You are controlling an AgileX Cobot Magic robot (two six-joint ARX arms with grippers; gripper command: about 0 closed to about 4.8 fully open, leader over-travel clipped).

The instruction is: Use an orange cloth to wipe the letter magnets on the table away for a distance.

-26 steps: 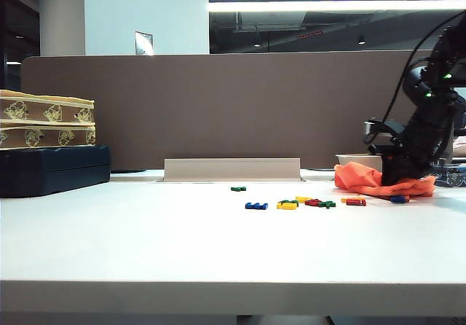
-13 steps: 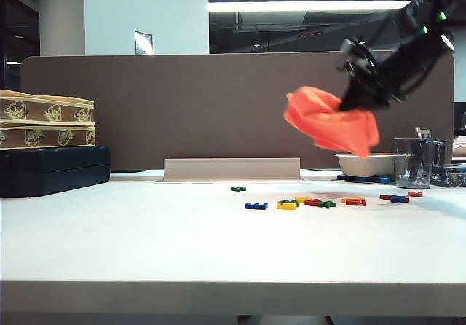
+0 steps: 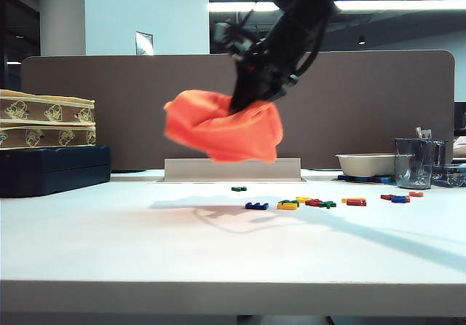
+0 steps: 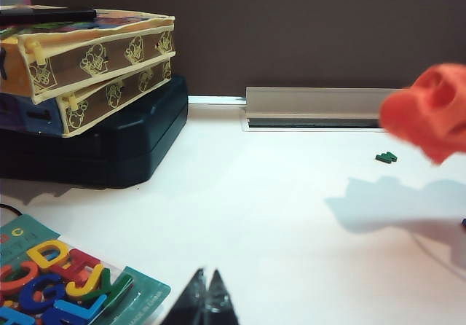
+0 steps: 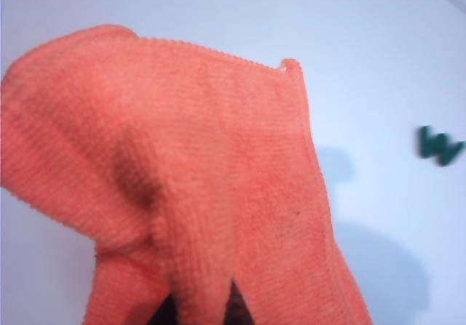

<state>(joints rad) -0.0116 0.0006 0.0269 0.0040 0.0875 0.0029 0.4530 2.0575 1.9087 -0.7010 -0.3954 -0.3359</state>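
My right gripper (image 3: pixel 244 105) is shut on the orange cloth (image 3: pixel 222 130), which hangs rumpled in the air well above the white table (image 3: pixel 145 245). In the right wrist view the orange cloth (image 5: pixel 189 194) fills most of the frame, pinched between the dark fingertips (image 5: pixel 237 304). The letter magnets (image 3: pixel 302 203) lie scattered on the table below and right of the cloth, with one green piece (image 3: pixel 238 189) farther back. That green letter (image 5: pixel 439 146) shows beside the cloth. My left gripper (image 4: pixel 206 285) is shut and empty, well above the near left of the table.
Stacked patterned boxes on a dark case (image 3: pixel 51 168) sit at the left. A white bowl (image 3: pixel 364 165) and a clear cup (image 3: pixel 415 162) stand at the right. A packet of coloured letters (image 4: pixel 58 281) lies near my left gripper. A brown divider (image 3: pixel 145 106) backs the table.
My right gripper lifted the orange cloth off the table at the far right and swung it up and leftward, past the magnets. The left arm has not moved.
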